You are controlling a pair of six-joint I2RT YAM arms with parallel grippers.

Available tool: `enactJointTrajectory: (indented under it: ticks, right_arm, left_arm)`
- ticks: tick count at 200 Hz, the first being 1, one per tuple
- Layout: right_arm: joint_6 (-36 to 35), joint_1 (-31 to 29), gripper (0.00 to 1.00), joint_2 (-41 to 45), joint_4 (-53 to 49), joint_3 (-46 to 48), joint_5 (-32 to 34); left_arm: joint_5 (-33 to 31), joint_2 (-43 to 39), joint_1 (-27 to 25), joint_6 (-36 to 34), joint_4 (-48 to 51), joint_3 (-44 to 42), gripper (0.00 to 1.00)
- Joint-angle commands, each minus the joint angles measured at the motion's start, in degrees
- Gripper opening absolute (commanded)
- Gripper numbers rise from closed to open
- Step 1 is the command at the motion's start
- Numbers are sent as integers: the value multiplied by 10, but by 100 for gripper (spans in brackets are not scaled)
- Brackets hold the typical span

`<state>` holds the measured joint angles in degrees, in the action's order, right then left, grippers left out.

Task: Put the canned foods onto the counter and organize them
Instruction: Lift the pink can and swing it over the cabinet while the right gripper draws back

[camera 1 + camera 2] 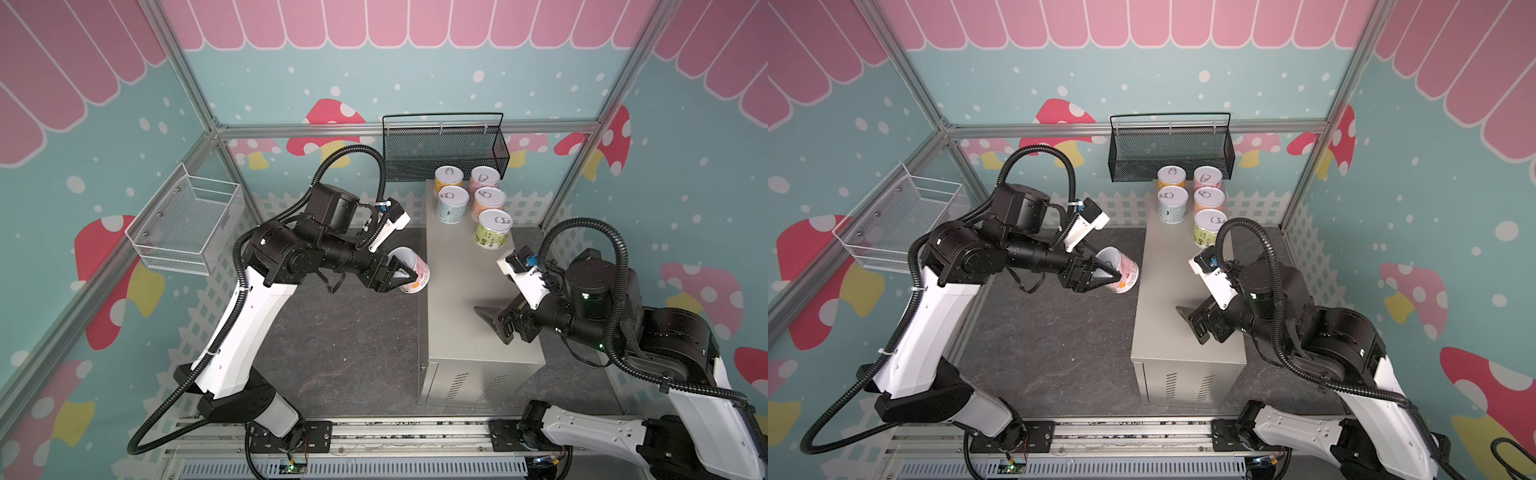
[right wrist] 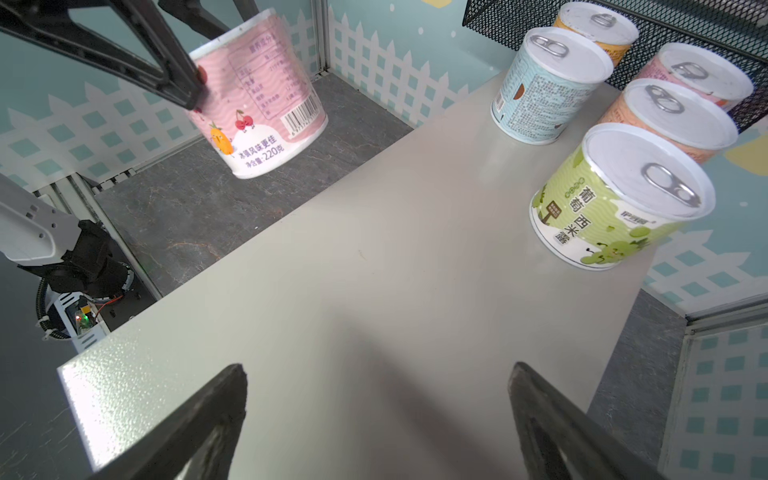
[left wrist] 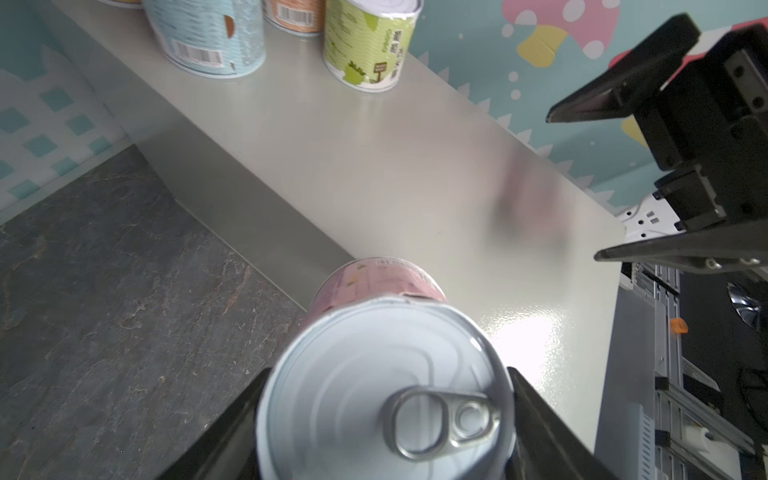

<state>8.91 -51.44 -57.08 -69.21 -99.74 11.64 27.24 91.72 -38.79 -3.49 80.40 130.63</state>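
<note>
My left gripper (image 1: 409,272) (image 3: 386,395) is shut on a pink-white can (image 1: 413,270) (image 1: 1123,272) (image 2: 257,95). It holds the can tilted in the air, just off the left edge of the beige-grey counter (image 1: 457,291) (image 2: 353,270). Several cans stand upright in two rows at the counter's far end, among them a green can (image 1: 493,228) (image 2: 611,199), a light blue can (image 1: 453,203) (image 3: 208,37) and an orange can (image 1: 489,201). My right gripper (image 1: 484,318) (image 2: 378,370) hovers open over the counter's near right part with nothing between its fingers.
A black mesh basket (image 1: 444,149) hangs on the back wall just behind the cans. A white wire basket (image 1: 187,224) is fixed to the left wall. Dark stone-patterned floor (image 1: 353,353) lies left of the counter, and the arms' mounting rail (image 1: 374,436) runs along the front.
</note>
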Motion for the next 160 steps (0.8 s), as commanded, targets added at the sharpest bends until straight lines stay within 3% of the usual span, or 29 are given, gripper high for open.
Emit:
enactJointTrajectory:
  ticks: [1, 87, 116, 160]
  right_arm:
    - [9, -3, 100, 10, -14, 8, 15]
    - [16, -3, 99, 36, -10, 31, 15]
    - [20, -3, 99, 48, -9, 41, 14]
    - [21, -3, 100, 55, -6, 47, 11]
  left_arm:
    - [15, 15, -23, -24, 18, 40, 0]
    - [-5, 89, -69, -16, 55, 118, 0]
    - [-10, 110, -80, -15, 60, 132, 5]
    - [-7, 143, -93, -13, 60, 155, 20]
